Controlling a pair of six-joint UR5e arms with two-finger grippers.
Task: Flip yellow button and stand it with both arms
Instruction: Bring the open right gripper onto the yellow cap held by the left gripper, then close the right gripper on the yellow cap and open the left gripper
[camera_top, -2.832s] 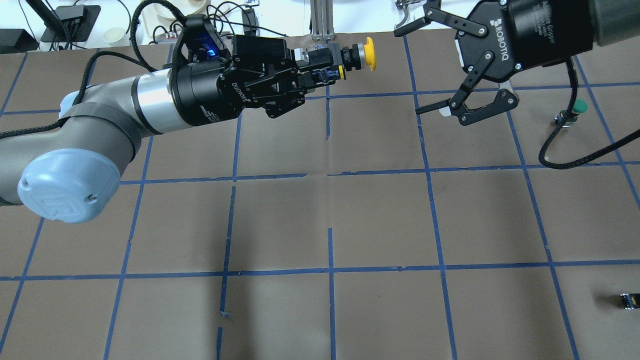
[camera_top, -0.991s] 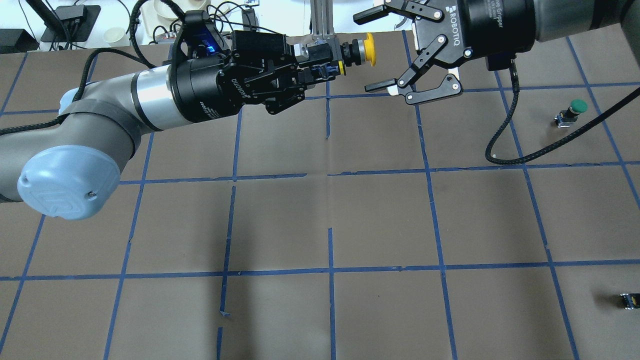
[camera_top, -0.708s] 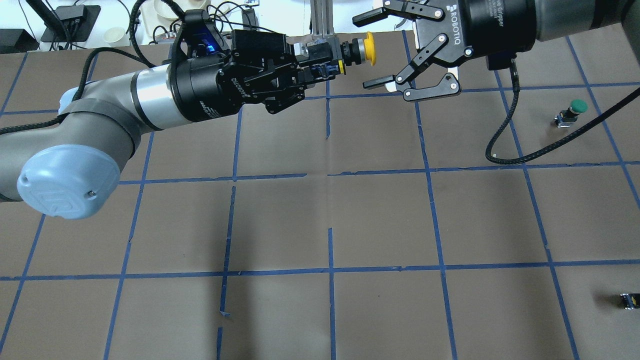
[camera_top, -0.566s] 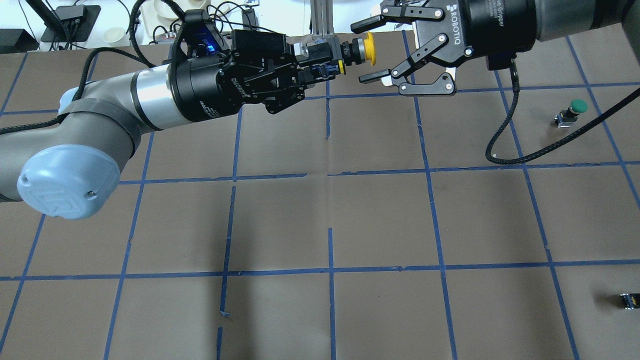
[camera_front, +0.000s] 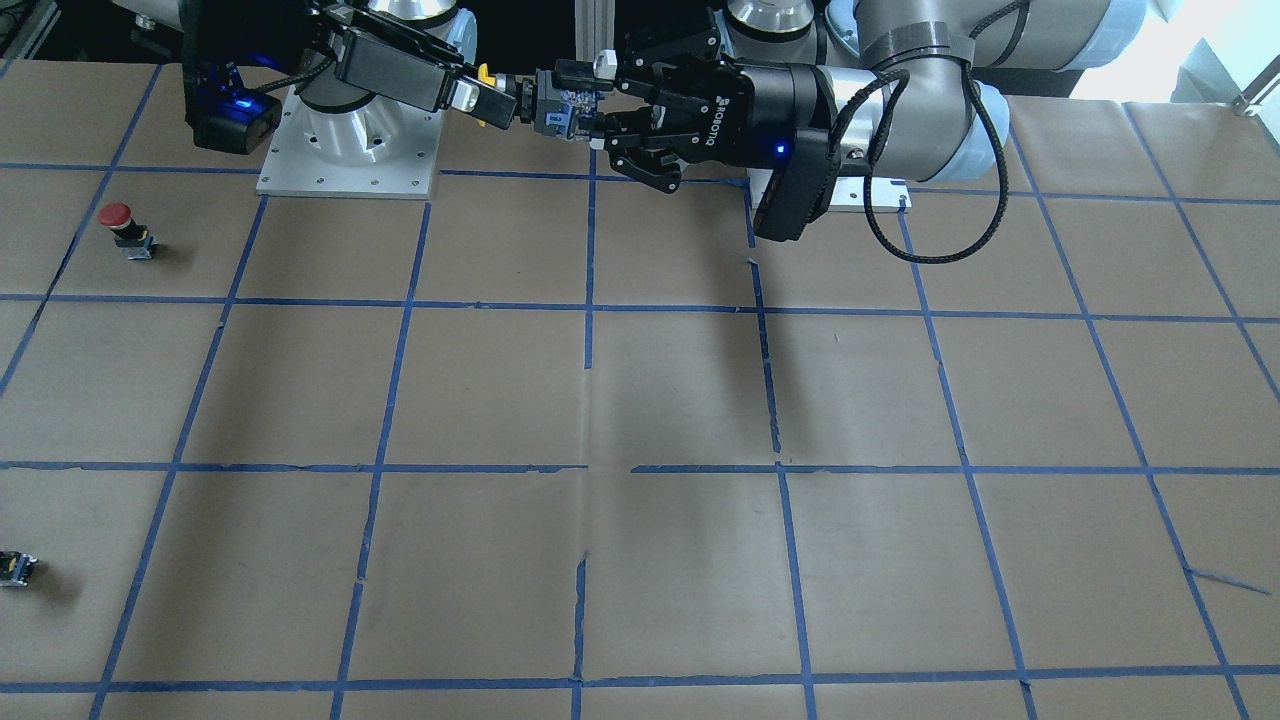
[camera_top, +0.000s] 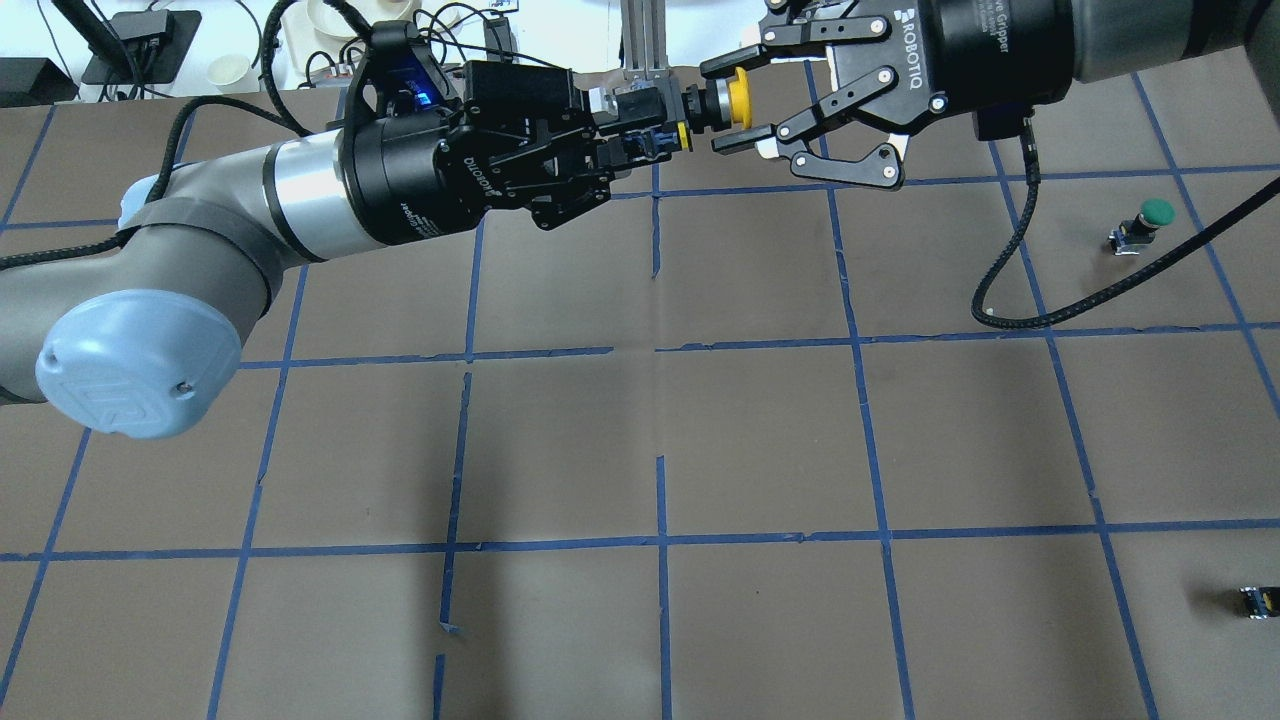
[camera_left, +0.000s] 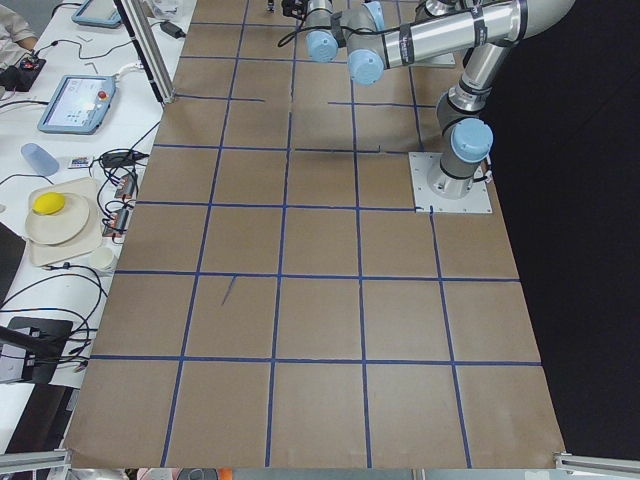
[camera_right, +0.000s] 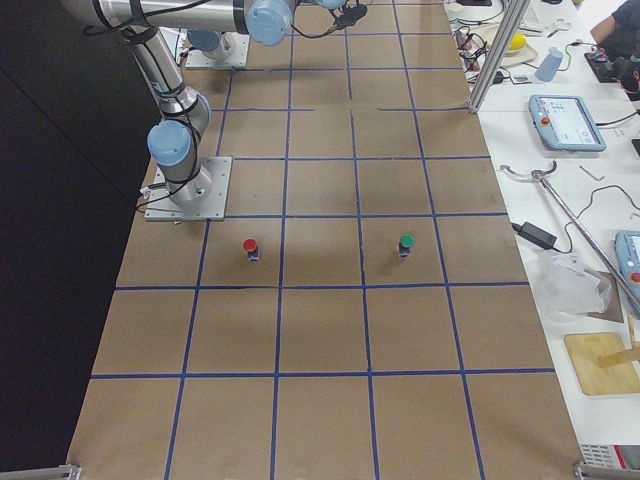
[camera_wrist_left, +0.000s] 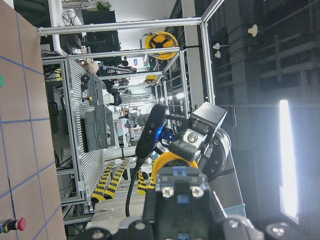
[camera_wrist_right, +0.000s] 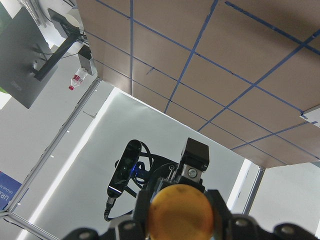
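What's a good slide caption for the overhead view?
Mid-air handover: left gripper holds the yellow button by its body, cap facing the right gripper, whose fingers bracket the cap.

Table (camera_front: 640, 400): is lying under brown paper, with blue tape dividing it into squares.
Right-arm base plate (camera_front: 290, 180): is sitting flat on the table's robot side.
Left-arm base plate (camera_left: 480, 200): is sitting flat along the same side.
Red-capped button (camera_front: 118, 215): is standing upright, cap up, near the right-arm base plate.
Green-capped button (camera_top: 1150, 215): is standing upright, well apart from the red-capped button.
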